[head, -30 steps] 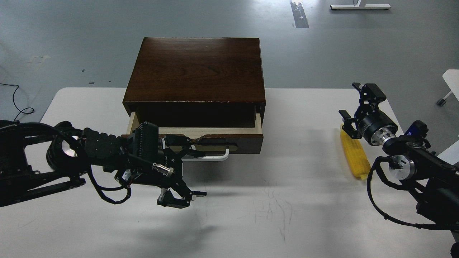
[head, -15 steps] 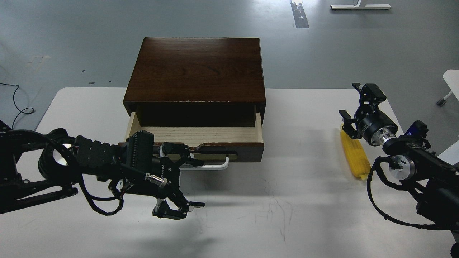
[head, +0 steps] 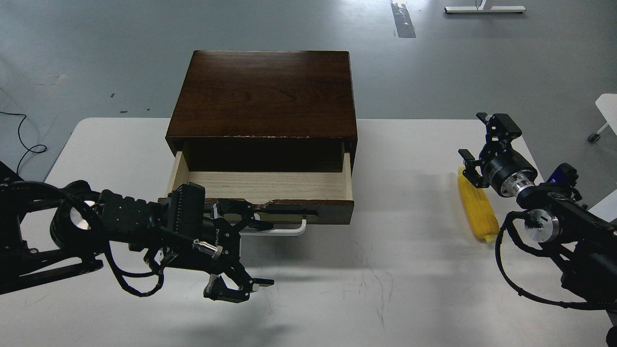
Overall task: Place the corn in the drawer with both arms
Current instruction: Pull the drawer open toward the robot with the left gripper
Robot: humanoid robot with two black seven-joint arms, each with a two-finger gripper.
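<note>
The yellow corn (head: 478, 210) lies on the white table (head: 395, 270) at the right, lengthwise towards me. My right gripper (head: 481, 144) is open and empty, just above the corn's far end. The drawer (head: 308, 212) of the dark wooden box (head: 265, 91) is pulled out, and its pale wood inside (head: 270, 185) holds nothing. My left gripper (head: 239, 250) is open at the drawer's front left. Its upper finger (head: 237, 210) is at the left end of the white bar handle (head: 284, 231). Its lower finger (head: 236, 291) hangs over the table.
The box stands at the table's far middle edge. Grey floor lies beyond, with a black cable (head: 24, 140) at the left and a white piece of furniture (head: 606, 108) at the right. Faint scratch marks (head: 371, 279) cross the table's front middle.
The drawer has slid out towards me, showing more of its pale floor. My left arm has drawn back with the handle. The right arm has hardly moved.
</note>
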